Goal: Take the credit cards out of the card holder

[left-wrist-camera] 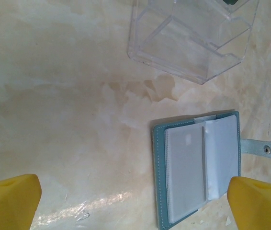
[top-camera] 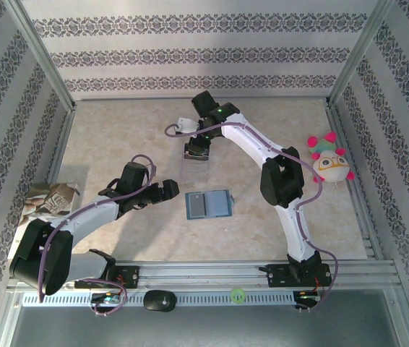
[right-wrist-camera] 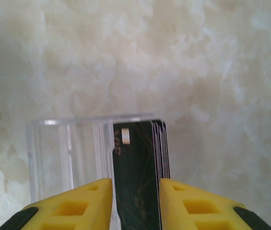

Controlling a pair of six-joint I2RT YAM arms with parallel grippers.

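Gripping: nothing; right jaws part open above a dark card stack [right-wrist-camera: 136, 163] in the clear stand [right-wrist-camera: 63, 153].
Left jaws: wide open, empty.
Card holder [left-wrist-camera: 197, 167]: open flat, mid-table.
Risk: outer cards may slide out and miss the stand's slot.

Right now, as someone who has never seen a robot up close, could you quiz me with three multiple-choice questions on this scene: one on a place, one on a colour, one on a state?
1. Where is the card holder?
A. On the table, between the two arms
B. Held in the left claw
C. On the plush toy

2. What colour are the right claw's fingers?
A. Red
B. Yellow
C. Green

3. What is the right claw doing?
A. Open, empty
B. Shut on a stack of dark cards
C. Shut on the card holder

Answers: 1 A, it lies open and flat on the tabletop; 2 B, both fingers show yellow; 3 A, the fingers are part open and empty, above the cards in the clear stand.
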